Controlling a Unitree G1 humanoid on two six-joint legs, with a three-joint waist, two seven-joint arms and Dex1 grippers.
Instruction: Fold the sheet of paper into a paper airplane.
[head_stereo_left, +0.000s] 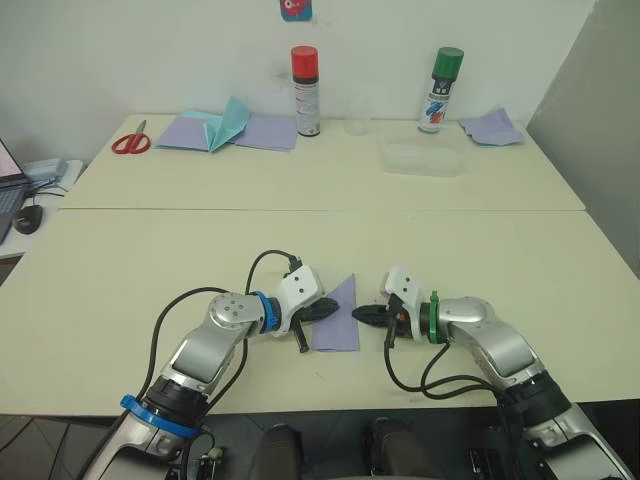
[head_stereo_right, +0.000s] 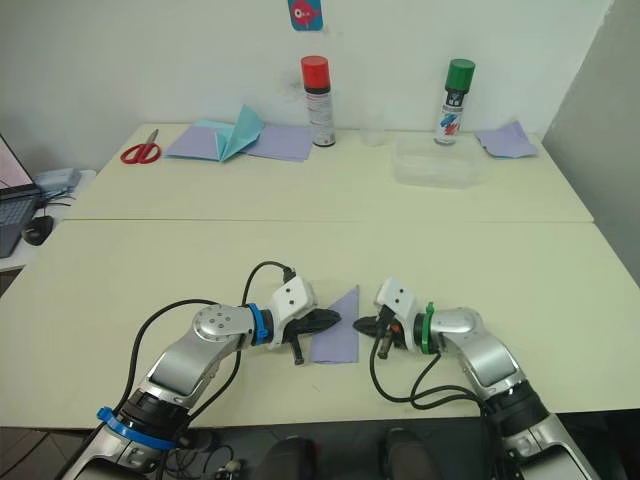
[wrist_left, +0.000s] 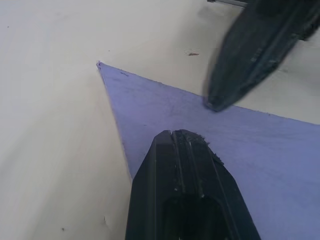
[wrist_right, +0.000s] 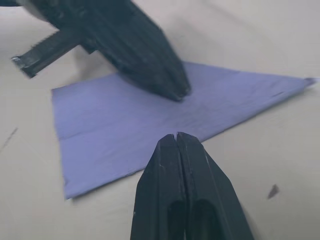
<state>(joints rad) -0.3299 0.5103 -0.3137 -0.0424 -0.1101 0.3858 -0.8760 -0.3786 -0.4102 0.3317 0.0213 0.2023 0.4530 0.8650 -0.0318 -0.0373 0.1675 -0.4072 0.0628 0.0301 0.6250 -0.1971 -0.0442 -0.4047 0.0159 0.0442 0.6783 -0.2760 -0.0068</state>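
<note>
1. The paper airplane (head_stereo_left: 337, 319) lay flat on the near table (head_stereo_left: 120, 260), right between your two arms, as a lilac wedge with its point aimed away from you and its wide end toward the near edge.
2. Your left gripper (head_stereo_left: 326, 308) had its fingers pinched fully together with nothing between them. The tip was pressing down on the left part of the wedge, more like a finger pinning it than a grab.
3. Your right gripper (head_stereo_left: 366, 315) was the same story, fingers closed tight and empty. It sat just at the wedge's right edge; I honestly couldn't tell if it was touching the paper or only hovering at the rim.
4. Biggest risk in my view: if you dragged either tip sideways, the thin paper would probably slide or bunch up instead of creasing, since only the left tip seemed to hold it.
5. Second worry: pushing in from the right with closed fingers could shove the whole wedge under the left tip and skew the fold line.
6. The far table's stuff, such as the teal paper (head_stereo_left: 228, 124), the scissors (head_stereo_left: 131, 142) and the spray cans (head_stereo_left: 306, 92), was well apart.
</note>
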